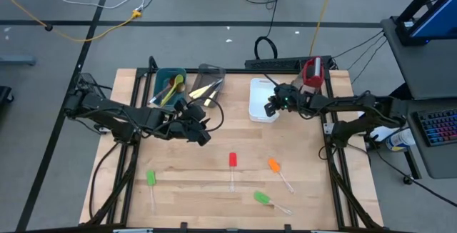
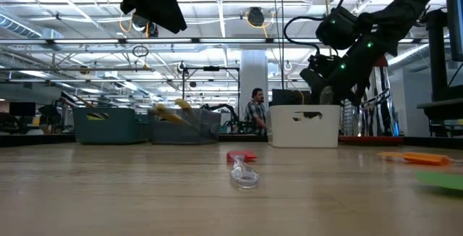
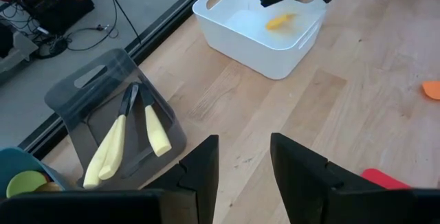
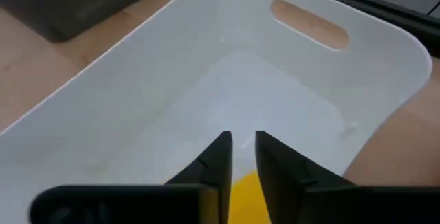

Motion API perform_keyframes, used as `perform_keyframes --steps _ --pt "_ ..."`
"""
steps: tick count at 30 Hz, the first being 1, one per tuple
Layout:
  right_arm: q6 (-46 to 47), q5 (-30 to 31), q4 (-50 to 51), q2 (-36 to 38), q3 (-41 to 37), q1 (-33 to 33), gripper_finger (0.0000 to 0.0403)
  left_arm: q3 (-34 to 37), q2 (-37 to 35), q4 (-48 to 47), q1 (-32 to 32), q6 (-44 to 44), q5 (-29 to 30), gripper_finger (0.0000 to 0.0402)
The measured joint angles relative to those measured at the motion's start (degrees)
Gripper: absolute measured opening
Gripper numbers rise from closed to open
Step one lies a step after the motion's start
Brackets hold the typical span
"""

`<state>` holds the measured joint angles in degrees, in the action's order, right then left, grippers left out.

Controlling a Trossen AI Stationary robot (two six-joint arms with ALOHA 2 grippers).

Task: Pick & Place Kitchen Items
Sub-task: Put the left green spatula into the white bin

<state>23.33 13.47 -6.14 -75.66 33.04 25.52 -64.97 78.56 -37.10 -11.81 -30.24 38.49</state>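
My right gripper (image 1: 271, 106) hangs over the white tub (image 1: 263, 111) at the back right, its fingers a narrow gap apart (image 4: 240, 141). A yellow utensil head (image 3: 282, 22) lies on the tub's floor right under it and also shows in the right wrist view (image 4: 244, 196). My left gripper (image 1: 202, 129) is open and empty above the table, near the grey tub (image 1: 207, 83). On the table lie a red spatula (image 1: 232, 160), an orange one (image 1: 274, 165) and two green ones (image 1: 151, 178) (image 1: 262, 199).
The grey tub holds three pale-handled knives (image 3: 117, 145). The teal tub (image 1: 169, 83) beside it holds a green spoon and other utensils. A red-and-clear jug (image 1: 312, 72) stands to the right of the white tub. A person (image 2: 255, 113) stands in the room beyond the table.
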Motion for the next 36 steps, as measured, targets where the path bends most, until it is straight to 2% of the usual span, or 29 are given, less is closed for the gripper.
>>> perform_keyframes --steps 6,10,15,19,26,36 --pt "-2.4 -0.1 -2.7 0.3 0.0 -0.2 0.0106 0.0 0.0 -0.1 0.0 0.0 0.0 0.0136" --pt "-3.0 -0.2 -9.6 1.5 0.0 -1.8 0.0124 0.0 0.0 -0.7 0.0 0.2 -1.3 0.0136" --pt "-5.5 -2.3 -19.1 3.7 0.0 -5.9 0.0129 0.0 0.0 -0.8 -0.7 1.4 -5.4 0.0136" --pt "-6.7 -4.8 -23.2 4.7 0.0 -11.9 0.0123 0.0 -0.6 -1.9 -2.3 1.2 -5.7 0.0136" --pt "-7.3 -4.6 -23.5 4.7 0.0 -21.8 0.0120 0.0 -3.3 -9.0 -4.9 -8.2 -6.7 0.0136" --pt "-7.9 -4.6 -23.0 4.7 0.0 -30.6 0.0148 0.0 -4.7 -21.8 -9.6 -19.9 -18.1 0.0136"
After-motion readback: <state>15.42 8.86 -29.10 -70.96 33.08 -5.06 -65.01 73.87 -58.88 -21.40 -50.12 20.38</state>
